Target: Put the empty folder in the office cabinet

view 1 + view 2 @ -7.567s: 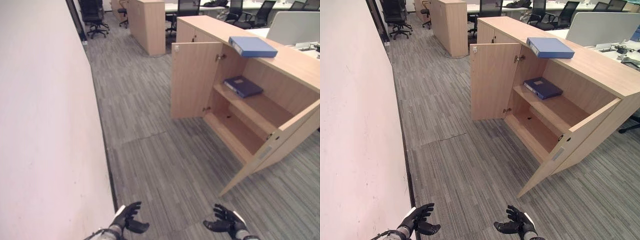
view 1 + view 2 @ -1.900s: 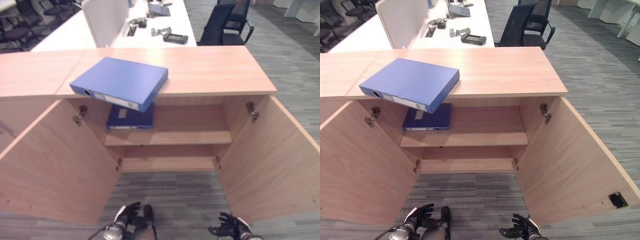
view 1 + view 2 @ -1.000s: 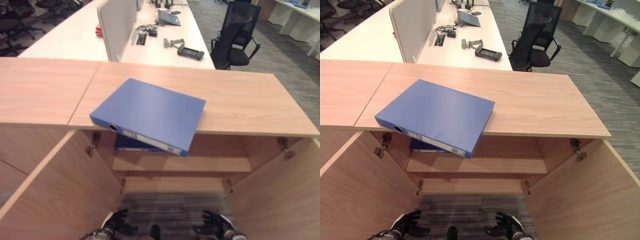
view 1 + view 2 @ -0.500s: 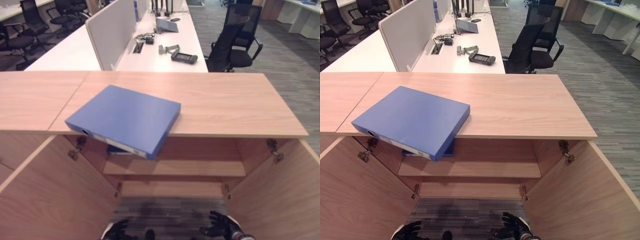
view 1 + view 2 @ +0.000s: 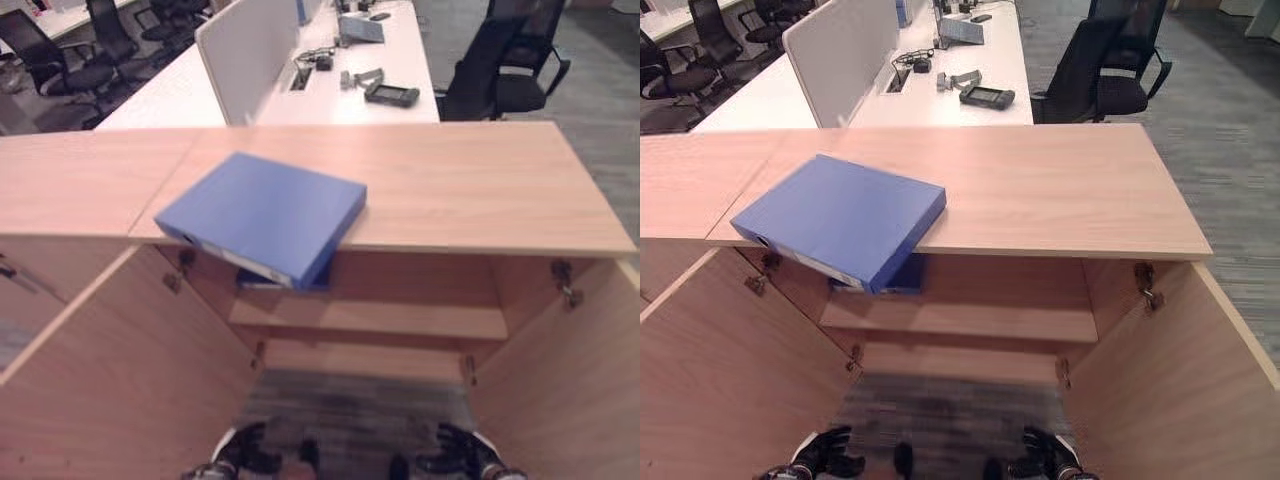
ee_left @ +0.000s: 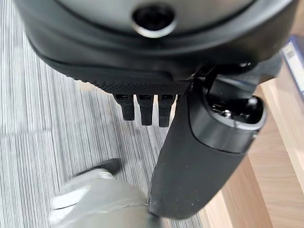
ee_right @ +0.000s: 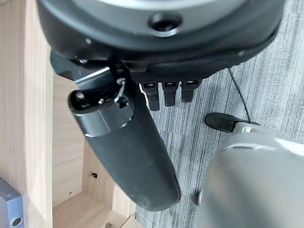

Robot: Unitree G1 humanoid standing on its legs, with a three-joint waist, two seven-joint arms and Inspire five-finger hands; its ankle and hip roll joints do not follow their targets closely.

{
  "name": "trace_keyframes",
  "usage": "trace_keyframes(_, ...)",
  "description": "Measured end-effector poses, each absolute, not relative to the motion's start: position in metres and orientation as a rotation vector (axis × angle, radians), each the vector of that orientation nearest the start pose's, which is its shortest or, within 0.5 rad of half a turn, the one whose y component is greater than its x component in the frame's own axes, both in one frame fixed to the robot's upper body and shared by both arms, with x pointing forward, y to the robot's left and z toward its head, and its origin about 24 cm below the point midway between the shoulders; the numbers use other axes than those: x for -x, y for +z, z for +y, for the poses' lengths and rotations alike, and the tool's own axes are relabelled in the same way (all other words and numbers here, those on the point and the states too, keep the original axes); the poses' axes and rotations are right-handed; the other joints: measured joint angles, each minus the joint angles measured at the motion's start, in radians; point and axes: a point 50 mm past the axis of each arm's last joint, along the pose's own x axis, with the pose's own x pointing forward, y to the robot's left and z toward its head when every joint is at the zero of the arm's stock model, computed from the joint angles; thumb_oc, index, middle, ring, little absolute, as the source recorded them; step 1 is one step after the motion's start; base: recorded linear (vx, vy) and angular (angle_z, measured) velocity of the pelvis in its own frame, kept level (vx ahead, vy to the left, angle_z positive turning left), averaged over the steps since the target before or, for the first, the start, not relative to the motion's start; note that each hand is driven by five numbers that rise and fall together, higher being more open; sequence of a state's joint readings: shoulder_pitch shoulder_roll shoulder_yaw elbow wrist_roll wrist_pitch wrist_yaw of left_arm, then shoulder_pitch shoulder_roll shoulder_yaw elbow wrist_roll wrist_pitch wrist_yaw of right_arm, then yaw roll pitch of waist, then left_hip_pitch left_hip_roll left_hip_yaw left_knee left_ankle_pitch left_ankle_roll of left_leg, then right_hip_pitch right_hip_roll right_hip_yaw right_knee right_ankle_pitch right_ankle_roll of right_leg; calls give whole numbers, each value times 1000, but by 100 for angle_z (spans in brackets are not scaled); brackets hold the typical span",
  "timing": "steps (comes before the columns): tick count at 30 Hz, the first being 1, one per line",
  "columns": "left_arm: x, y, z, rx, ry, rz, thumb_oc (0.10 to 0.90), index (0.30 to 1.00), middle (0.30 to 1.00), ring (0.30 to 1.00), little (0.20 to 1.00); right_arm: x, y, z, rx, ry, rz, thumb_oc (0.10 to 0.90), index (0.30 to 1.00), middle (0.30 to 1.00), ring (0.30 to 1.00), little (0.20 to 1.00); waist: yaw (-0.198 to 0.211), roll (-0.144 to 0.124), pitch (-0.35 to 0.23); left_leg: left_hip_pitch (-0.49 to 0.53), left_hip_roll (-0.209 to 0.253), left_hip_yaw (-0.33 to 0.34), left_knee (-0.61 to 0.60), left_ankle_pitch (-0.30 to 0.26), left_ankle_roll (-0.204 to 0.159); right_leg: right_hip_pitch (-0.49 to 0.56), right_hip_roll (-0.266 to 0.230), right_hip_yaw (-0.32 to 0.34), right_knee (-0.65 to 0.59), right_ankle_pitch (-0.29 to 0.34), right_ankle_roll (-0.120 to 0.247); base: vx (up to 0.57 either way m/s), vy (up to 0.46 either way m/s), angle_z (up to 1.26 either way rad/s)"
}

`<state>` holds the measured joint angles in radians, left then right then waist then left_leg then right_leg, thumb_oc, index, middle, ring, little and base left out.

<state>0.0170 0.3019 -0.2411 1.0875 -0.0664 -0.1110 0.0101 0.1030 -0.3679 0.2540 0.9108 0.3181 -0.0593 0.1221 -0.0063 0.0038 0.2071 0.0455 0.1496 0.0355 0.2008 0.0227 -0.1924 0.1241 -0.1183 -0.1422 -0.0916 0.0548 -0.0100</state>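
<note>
Your left robot hand (image 5: 243, 460) and your right robot hand (image 5: 462, 464) hang in front of the open cabinet (image 5: 380, 300), well above the floor, and both hold nothing. In each wrist view the fingers (image 6: 144, 108) are relaxed and a little spread, with the thumb standing apart, so both robot hands are free for a grasp.

The blue folder (image 5: 262, 216) lies flat on the cabinet's worktop (image 5: 470, 185), toward your left side, and its near corner sticks out over the front edge. I judge that the step in hand is to reach up and take this folder. Lift both arms together, put one robot hand under the overhanging corner and the other on the far side edge, and curl the fingers only when the folder is between them. Do not push it backward, because it can slide away on the smooth wood.

Below it, on the upper shelf (image 5: 400, 318), a second folder (image 5: 902, 276) already lies at the left; the free place is more to the right.

The eye views show the folder, the doors and the shelves, but the robot hands are small there. The wrist views show the fingers clearly, and the right wrist view catches only a blue corner (image 7: 10, 209) by the wood.
</note>
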Motion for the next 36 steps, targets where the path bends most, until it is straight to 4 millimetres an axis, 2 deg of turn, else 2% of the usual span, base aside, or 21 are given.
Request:
trace_keyframes(1,-118,-147,233,-333,-35,1019,800,900,900,900,900,-112,-136,-248,103,9,991,800,900,900,900,900,-22,13,-7,44,12,-16,-23,3,12,-1,4,0,5,-1,8,-48,48,42)
trace_keyframes(2,-119,-149,223,-332,-69,1015,800,900,900,900,900,-109,-136,-252,111,0,1003,800,900,900,900,900,-41,36,-19,99,19,-16,-103,-9,16,-10,10,-1,7,13,37,-19,62,36)
trace_keyframes(4,-121,-150,216,-323,-88,1009,800,900,900,900,900,-110,-137,-246,94,8,999,800,900,900,900,900,-45,30,-22,137,15,-9,-192,-18,27,-16,7,-1,-1,26,64,0,80,15)
trace_keyframes(6,-122,-150,211,-324,-121,1008,800,900,900,900,900,-111,-138,-243,75,2,993,800,900,900,900,900,-47,36,-25,161,27,-2,-258,-60,63,-20,15,-11,-1,35,82,18,97,10)
trace_keyframes(7,-122,-151,210,-333,-134,1010,800,900,900,900,900,-111,-139,-239,66,4,996,800,900,900,900,900,-43,26,-26,169,22,9,-276,-56,65,-22,11,-7,-1,39,89,13,133,-3)
trace_keyframes(8,-112,-153,212,-339,-138,1036,800,900,900,900,900,-110,-141,-231,41,15,998,800,900,900,900,900,-38,10,-42,167,2,12,-279,-60,85,-31,-9,-2,4,44,97,8,100,-12)
trace_keyframes(11,-98,-156,215,-349,-139,1071,800,900,900,900,900,-107,-144,-223,18,30,1004,800,900,900,900,900,-38,0,-67,170,-14,12,-281,-64,93,-30,-25,1,4,46,107,-21,125,-4)
trace_keyframes(15,-94,-157,213,-342,-140,1078,800,900,900,900,900,-106,-144,-222,15,34,1007,800,900,900,900,900,-19,28,-89,181,-27,13,-280,-56,88,-27,-32,4,6,62,118,8,124,-2)
trace_keyframes(18,-96,-157,214,-342,-136,1074,800,900,900,900,900,-110,-143,-221,16,36,998,800,900,900,900,900,-15,32,-95,184,-29,17,-285,-57,87,-25,-32,12,7,63,118,-1,144,-4)
trace_keyframes(22,-93,-157,216,-343,-131,1081,800,900,900,900,900,-110,-144,-216,6,43,999,800,900,900,900,900,-13,6,-110,183,-34,39,-285,-57,88,-33,-35,24,6,64,119,-23,124,-10)
trace_keyframes(25,-95,-156,220,-345,-118,1078,800,900,900,900,900,-110,-146,-208,-5,63,1003,800,900,900,900,900,-9,-32,-127,174,-40,49,-285,-57,89,-50,-39,31,10,71,119,-57,115,-12)
trace_keyframes(29,-97,-153,228,-366,-108,1074,800,900,900,900,900,-108,-148,-200,-24,73,1008,800,900,900,900,900,-2,-58,-132,167,-49,66,-284,-54,96,-86,-45,54,50,67,125,-94,86,-13)
trace_keyframes(31,-110,-148,232,-390,-116,1031,800,900,900,900,900,-112,-148,-196,-14,100,1005,800,900,900,900,900,7,-59,-125,145,-55,69,-284,-48,115,-152,-53,49,134,64,137,-85,-8,-6)
trace_keyframes(34,-113,-144,238,-411,-114,1007,800,900,900,900,900,-108,-149,-190,-24,121,1013,800,900,900,900,900,14,-58,-120,146,-61,67,-285,-46,120,-124,-64,43,73,57,146,27,-47,-2)
trace_keyframes(36,-113,-143,238,-409,-113,1002,800,900,900,900,900,-104,-150,-191,-28,119,1024,800,900,900,900,900,17,-43,-122,147,-47,61,-285,-48,118,-111,-54,25,59,51,140,65,-69,12)
